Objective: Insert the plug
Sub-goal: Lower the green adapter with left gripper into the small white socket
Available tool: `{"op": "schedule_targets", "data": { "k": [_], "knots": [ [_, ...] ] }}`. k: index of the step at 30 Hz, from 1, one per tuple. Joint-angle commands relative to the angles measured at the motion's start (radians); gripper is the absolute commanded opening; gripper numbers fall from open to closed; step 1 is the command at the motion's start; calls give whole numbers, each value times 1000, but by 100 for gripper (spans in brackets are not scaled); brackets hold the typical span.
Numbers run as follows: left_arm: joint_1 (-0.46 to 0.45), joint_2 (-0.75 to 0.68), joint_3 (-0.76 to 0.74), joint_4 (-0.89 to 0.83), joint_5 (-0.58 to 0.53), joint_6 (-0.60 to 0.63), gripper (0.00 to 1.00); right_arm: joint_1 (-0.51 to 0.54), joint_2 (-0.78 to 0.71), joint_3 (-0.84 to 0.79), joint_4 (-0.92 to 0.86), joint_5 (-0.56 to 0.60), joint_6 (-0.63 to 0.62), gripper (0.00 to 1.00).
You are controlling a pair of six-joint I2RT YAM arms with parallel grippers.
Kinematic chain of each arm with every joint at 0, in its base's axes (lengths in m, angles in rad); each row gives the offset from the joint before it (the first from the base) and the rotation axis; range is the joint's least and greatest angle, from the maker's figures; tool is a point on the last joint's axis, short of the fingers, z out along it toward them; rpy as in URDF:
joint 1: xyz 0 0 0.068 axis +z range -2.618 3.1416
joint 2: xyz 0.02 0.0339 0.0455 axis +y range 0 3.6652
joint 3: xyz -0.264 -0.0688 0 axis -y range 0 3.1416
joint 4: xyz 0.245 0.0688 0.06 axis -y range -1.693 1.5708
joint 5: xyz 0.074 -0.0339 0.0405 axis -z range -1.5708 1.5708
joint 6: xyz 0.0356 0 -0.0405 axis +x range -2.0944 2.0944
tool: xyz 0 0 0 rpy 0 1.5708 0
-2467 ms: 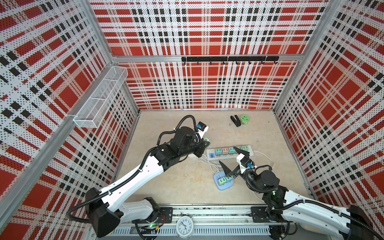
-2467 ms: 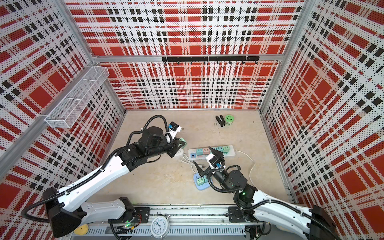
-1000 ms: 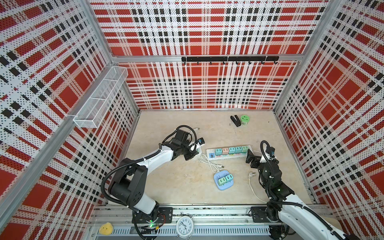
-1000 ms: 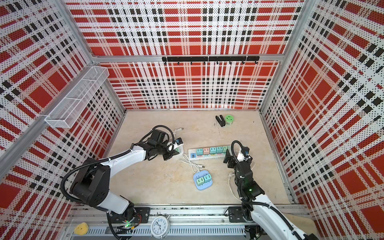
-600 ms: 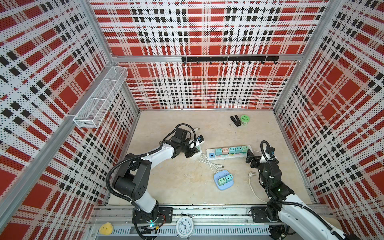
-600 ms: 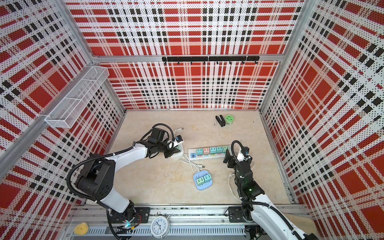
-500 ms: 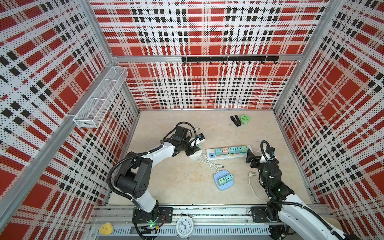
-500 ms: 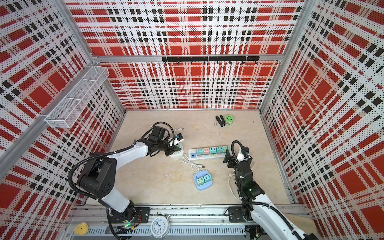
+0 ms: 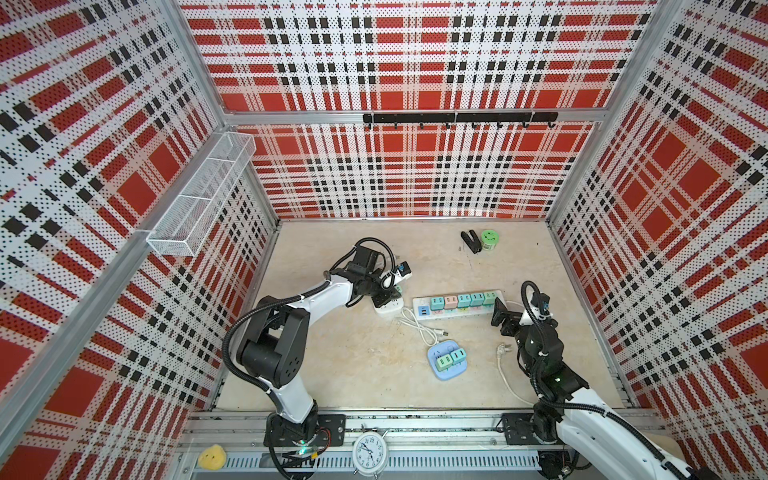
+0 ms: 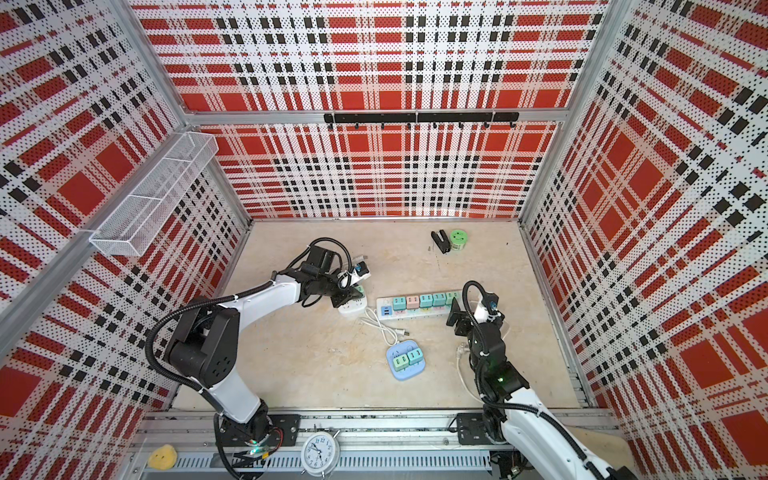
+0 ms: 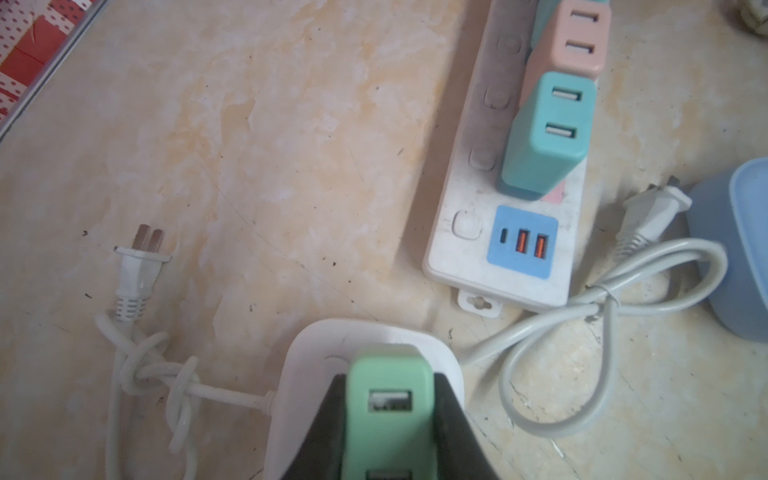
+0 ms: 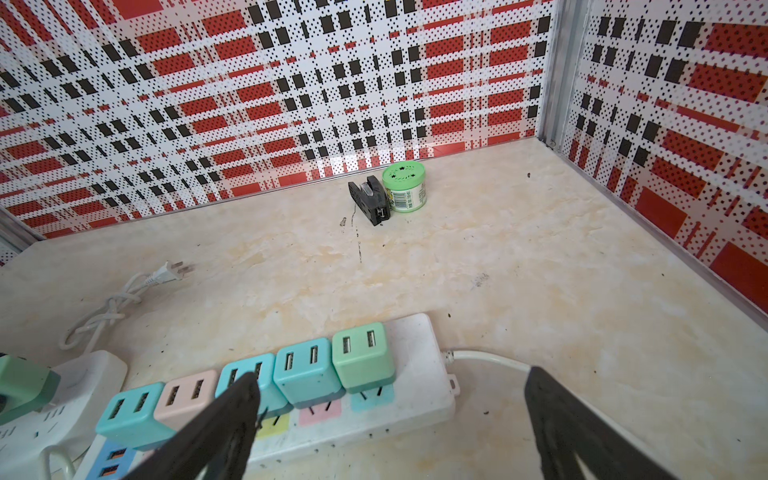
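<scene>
Mint-green plastic charger plug (image 11: pixel 388 374), clamped in the left end effector (image 11: pixel 390 401) over the small rounded white socket block (image 11: pixel 316 347), apparently for pressing home; right end effector (image 12: pixel 390 378) stands wide, empty.

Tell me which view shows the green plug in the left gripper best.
The left wrist view: the plug is close, its USB ports visible, clamped in the left gripper over the white socket. In both top views it is only a small green patch beside the gripper. The right wrist view catches part of it at the frame edge.
</scene>
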Motion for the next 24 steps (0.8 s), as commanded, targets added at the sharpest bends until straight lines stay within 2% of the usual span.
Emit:
{"op": "schedule_targets", "data": {
  "k": [1,13,24],
  "knots": [
    [-9,9,16,-55,-37,27,0,-5,2,-7,46,-6,2,100],
    [-13,64,59,-129,-54,63,0,-5,5,-4,44,-11,2,100],
    [-43,52,65,-131,-39,73,0,-5,23,1,47,-10,3,100]
  ]
}}
